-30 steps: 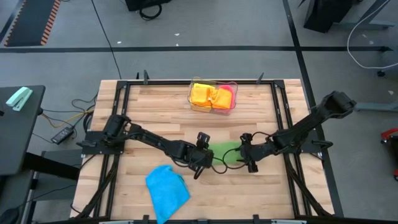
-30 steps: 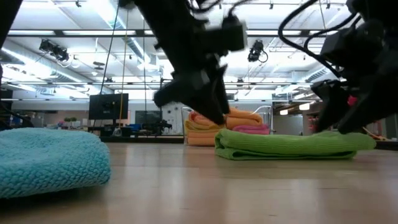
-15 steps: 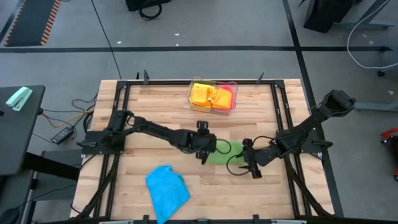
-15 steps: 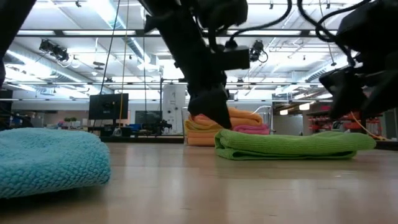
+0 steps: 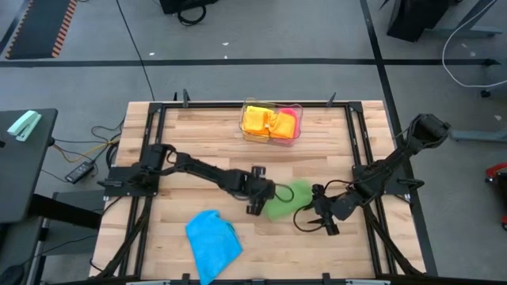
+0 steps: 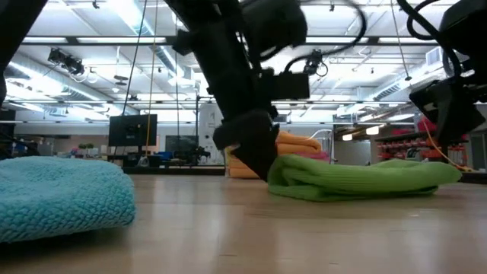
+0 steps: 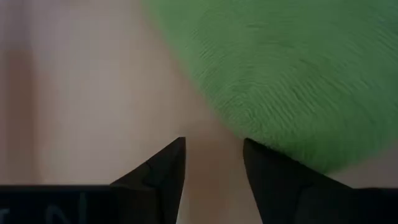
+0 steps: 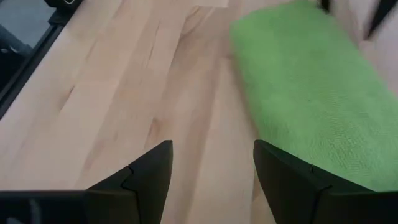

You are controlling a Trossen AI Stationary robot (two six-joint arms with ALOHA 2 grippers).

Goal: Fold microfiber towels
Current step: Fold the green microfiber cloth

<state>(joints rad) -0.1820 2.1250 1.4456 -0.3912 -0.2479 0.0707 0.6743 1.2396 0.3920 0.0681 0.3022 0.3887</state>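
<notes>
I have the left gripper (image 5: 258, 203), jaws open, low against the folded green towel (image 5: 285, 199) to nudge it; right gripper (image 5: 310, 219) waits just beside, jaws open, empty.

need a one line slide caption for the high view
Both open grippers, left gripper and right gripper, flank the folded green towel; blue towel waits nearby.

Bare tabletop (image 5: 198, 134) lies open around the green towel (image 5: 283, 201), except where the left gripper (image 5: 260, 199) and right gripper (image 5: 311, 215) flank it closely.
</notes>
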